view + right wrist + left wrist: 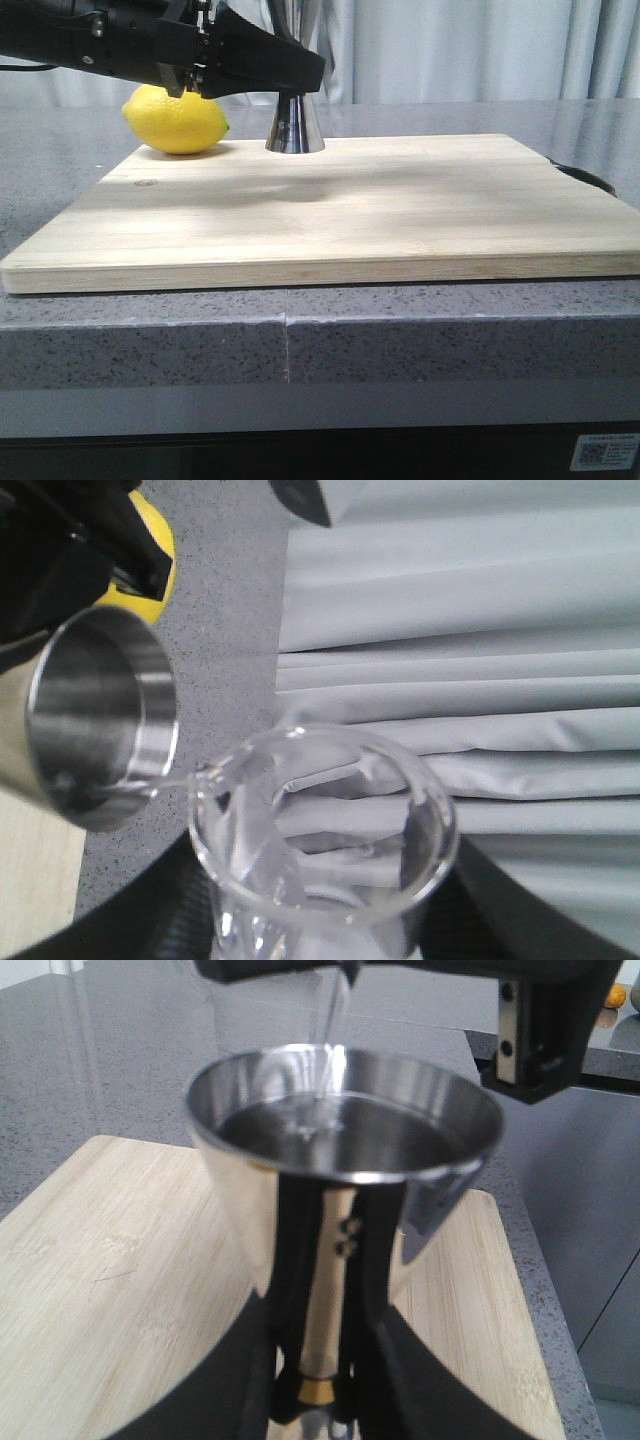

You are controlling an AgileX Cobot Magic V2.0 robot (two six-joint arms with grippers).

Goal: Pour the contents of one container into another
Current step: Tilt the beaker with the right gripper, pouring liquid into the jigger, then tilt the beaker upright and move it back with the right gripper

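Note:
The steel hourglass jigger (295, 130), the other container, is held in the air above the wooden cutting board (330, 215). My left gripper (285, 68) is shut on its narrow waist, just above the gold band (318, 1390). Its top cup (345, 1130) holds clear liquid. The clear glass beaker (320, 830), the one container, is tilted with its lip over the jigger (100, 720), and a thin stream (333, 1030) falls from it into the cup. My right gripper (320, 915) is shut on the beaker and is out of the front view.
A yellow lemon (175, 118) lies on the board just left of the jigger, under the left arm. The board rests on a speckled grey counter (420, 330) with a front edge near me. Grey curtains (480, 50) hang behind.

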